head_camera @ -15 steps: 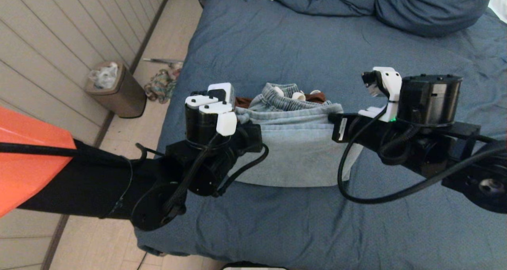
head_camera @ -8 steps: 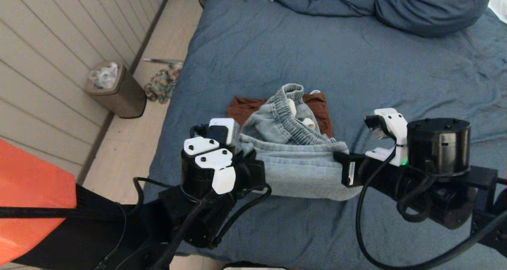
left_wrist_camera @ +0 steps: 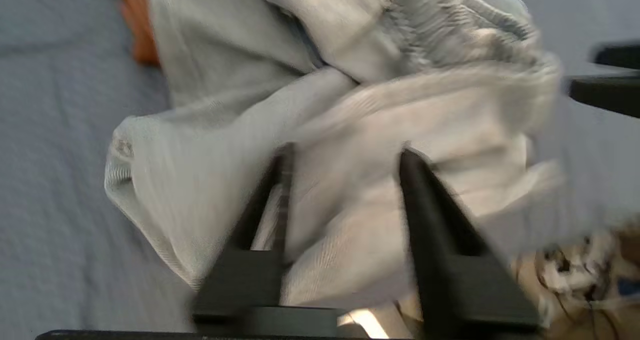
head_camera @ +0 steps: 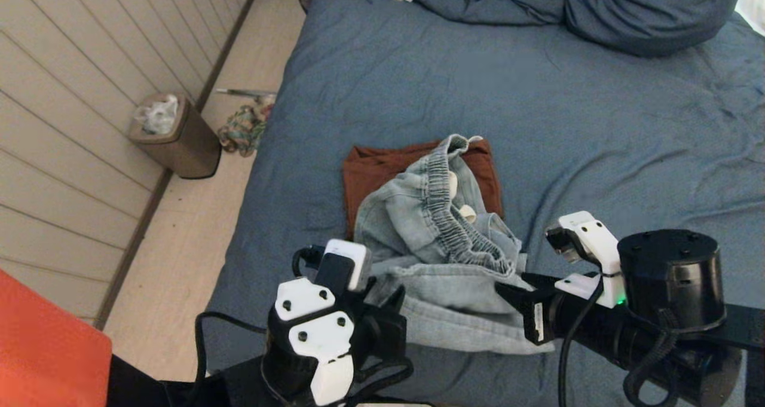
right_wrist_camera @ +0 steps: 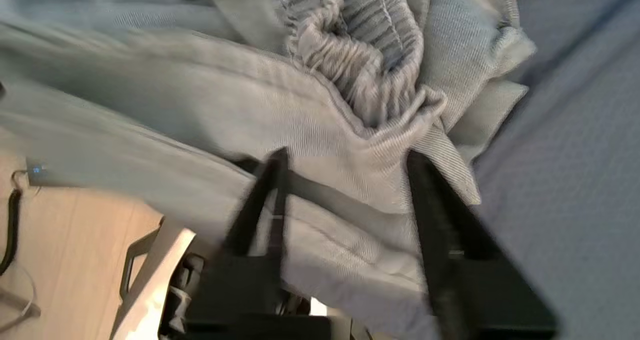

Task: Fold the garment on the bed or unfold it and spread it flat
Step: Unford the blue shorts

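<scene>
Release looks under way: left gripper (head_camera: 382, 302) and right gripper (head_camera: 514, 299), jaws parted astride the light-blue sweatpants (head_camera: 442, 263) heaped near the bed's (head_camera: 597, 126) near edge, must next back clear without snagging cloth.

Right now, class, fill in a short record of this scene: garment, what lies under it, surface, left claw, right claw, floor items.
garment: light blue shorts, crumpled, elastic waistband showing
under it: folded rust-brown garment, partly covered
surface: bed, slate-blue cover
left claw: open, fingers astride the shorts' near edge
right claw: open, at the same edge
floor items: bin by the wall
</scene>
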